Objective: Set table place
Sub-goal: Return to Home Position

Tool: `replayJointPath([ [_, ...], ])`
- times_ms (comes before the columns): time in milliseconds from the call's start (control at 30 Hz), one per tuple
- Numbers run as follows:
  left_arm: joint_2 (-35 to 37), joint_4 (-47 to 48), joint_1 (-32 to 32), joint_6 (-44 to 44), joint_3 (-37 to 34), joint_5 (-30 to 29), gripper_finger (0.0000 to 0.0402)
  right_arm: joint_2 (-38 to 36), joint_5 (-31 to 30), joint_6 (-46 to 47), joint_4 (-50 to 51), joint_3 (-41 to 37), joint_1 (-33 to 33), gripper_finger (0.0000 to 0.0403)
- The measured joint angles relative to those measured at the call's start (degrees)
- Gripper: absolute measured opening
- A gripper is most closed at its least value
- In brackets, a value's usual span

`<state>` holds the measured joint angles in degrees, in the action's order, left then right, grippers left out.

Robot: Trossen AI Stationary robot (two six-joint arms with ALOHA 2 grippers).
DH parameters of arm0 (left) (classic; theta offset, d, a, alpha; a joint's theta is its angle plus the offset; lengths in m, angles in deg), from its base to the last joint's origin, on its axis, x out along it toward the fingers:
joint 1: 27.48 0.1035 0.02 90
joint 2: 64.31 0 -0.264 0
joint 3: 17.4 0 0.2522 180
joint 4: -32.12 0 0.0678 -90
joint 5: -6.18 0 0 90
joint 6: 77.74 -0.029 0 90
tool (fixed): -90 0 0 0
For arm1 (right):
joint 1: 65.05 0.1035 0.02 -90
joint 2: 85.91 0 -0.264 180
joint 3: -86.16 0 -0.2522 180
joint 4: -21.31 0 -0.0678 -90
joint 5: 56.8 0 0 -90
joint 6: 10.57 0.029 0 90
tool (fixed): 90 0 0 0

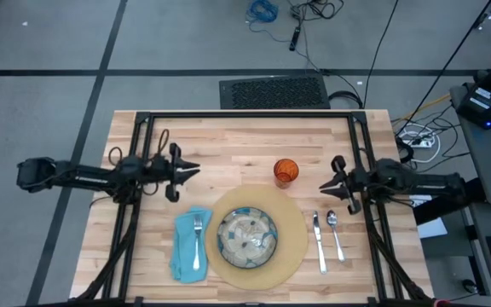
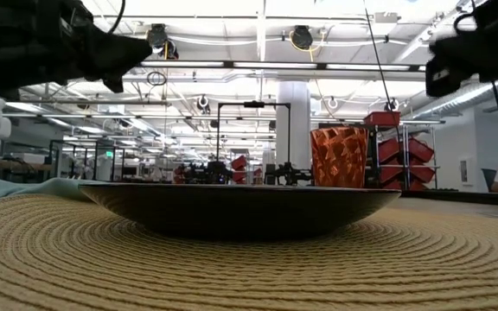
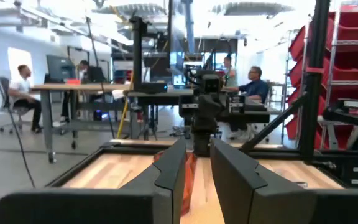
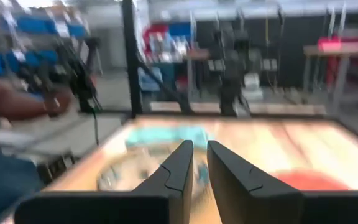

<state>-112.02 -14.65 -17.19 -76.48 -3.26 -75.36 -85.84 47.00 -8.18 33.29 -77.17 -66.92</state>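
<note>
Jaws on both sides all but together, empty; blue-patterned plate (image 1: 247, 236) on round tan placemat (image 1: 295, 254)

Grey floor (image 1: 49, 51), dark seams crossing it; blue cable coil (image 1: 262, 10), black grille panel (image 1: 273, 92) lying there. Beyond: open workshop hall, white column (image 2: 294, 121), red bin racks (image 2: 405, 149), long desks (image 3: 86, 89) (several people (image 3: 23, 87) seated). Bright strip lights (image 2: 260, 26) across high ceiling.

Plate (image 1: 247, 236) on placemat (image 1: 292, 247), fork (image 1: 198, 239) on napkin (image 1: 181, 251) left, knife (image 1: 319, 243), spoon (image 1: 336, 234) right, cup (image 1: 285, 172) behind
</note>
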Motion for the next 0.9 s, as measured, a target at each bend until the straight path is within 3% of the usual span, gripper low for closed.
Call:
replayJointPath([
  [233, -0.67, 1.67, 4.35, 2.06, -0.01, 6.45, 0.0051, 0.03, -0.04, -0.53, 4.80, -0.10, -1.34, 0.0038],
  [367, -0.67, 1.68, 4.47, -2.16, -0.02, 3.68, 0.0026, 0.03, -3.58, -2.64, 5.04, -0.10, -1.34, 0.0038],
  [667, -0.63, 3.59, 9.36, -4.73, -0.02, -3.86, 0.0004, 0.10, -4.58, -1.36, 5.40, -0.10, -1.34, 0.0038],
  [900, 4.74, -5.61, 7.98, -3.77, -0.02, 0.32, 0.0020, 0.10, -5.08, 0.76, 5.43, -0.10, -1.34, 0.0038],
])
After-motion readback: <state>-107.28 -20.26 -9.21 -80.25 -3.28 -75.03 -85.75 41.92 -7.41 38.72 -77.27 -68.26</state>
